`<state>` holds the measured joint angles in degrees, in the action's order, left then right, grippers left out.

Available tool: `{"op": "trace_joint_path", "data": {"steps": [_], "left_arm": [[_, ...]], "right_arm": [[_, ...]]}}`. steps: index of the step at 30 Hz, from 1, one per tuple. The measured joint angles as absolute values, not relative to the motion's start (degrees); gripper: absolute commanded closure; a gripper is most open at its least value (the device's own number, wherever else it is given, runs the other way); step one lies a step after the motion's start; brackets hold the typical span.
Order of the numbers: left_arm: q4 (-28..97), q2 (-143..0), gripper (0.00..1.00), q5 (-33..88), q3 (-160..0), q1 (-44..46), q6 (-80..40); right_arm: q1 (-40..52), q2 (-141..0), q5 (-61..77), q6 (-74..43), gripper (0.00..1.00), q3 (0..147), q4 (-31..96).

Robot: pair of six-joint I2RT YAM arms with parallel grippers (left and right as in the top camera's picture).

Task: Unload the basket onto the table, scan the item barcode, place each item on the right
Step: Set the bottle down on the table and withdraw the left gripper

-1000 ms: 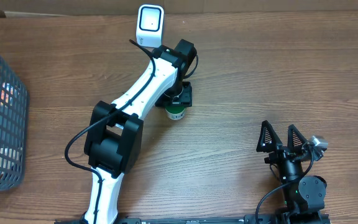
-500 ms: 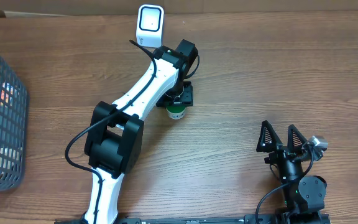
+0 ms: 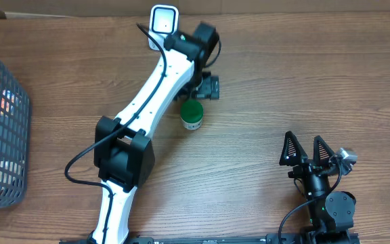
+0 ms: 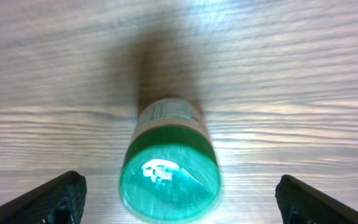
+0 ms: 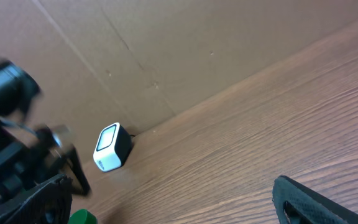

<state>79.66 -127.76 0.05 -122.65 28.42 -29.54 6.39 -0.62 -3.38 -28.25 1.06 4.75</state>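
The bottle [image 3: 193, 115] stands upright on the worktop [image 3: 269, 74], green cap up, near the middle and a little in front of the white scanner [image 3: 163, 20]. The left wrist view looks down on the glossy cap and a strip of printed label below it, which the overhead view does not resolve. That same view shows the jaws spread to the frame's edges, touching nothing. Overhead, the left gripper [image 3: 208, 87] hangs between bottle and scanner, released. A second ago it sat right over the bottle, closer around it; since then it has let go and drawn back toward the scanner. The right gripper [image 3: 303, 135] is parked at the near right, jaws wide and empty, unchanged. A grey basket [image 3: 5, 135] sits at the far left.
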Motion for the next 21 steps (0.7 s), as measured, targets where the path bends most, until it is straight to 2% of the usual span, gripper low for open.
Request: {"op": "trace_joint_path", "data": {"steps": [9,13,21], "left_arm": [[96.44,-127.79,0.00,-3.03,-157.69,25.41,-28.73],[96.47,-126.52,0.00,-2.20,-161.91,20.88,-27.18],[96.51,-116.77,0.00,-1.96,-162.23,6.13,-26.52]], "right_arm": [[6.42,-0.62,-3.38,-28.23,0.00,1.06,4.73],[6.39,-0.62,-3.40,-28.25,0.00,1.06,4.75],[6.39,-0.62,-3.40,-28.25,0.00,1.06,4.71]]}}
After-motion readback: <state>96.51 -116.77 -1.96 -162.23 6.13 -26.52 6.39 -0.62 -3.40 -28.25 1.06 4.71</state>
